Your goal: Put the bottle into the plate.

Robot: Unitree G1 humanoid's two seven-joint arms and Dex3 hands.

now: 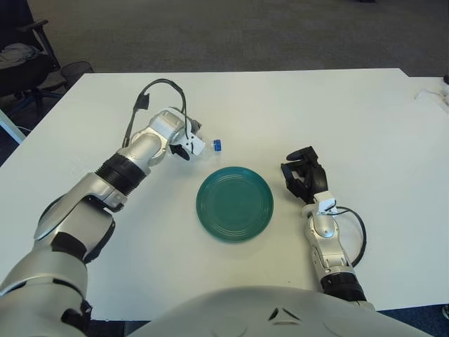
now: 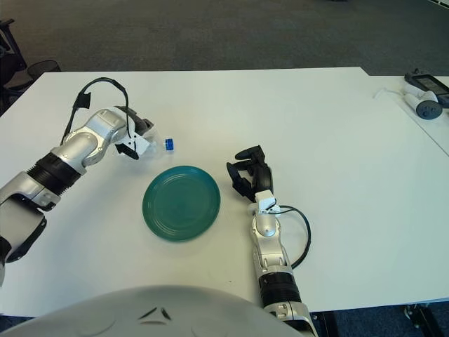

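A clear plastic bottle with a blue cap (image 1: 217, 145) lies on its side in my left hand (image 1: 188, 142), just left of and behind the green plate (image 1: 234, 203). The left hand's fingers are curled around the bottle body, and only the neck and cap stick out to the right. The bottle also shows in the right eye view (image 2: 167, 144). My right hand (image 1: 304, 175) shows just right of the plate, holding nothing, its fingers loosely curled.
The white table (image 1: 337, 119) carries a cable and small devices (image 2: 424, 95) at its far right edge. A dark office chair (image 1: 28, 63) stands off the far left corner.
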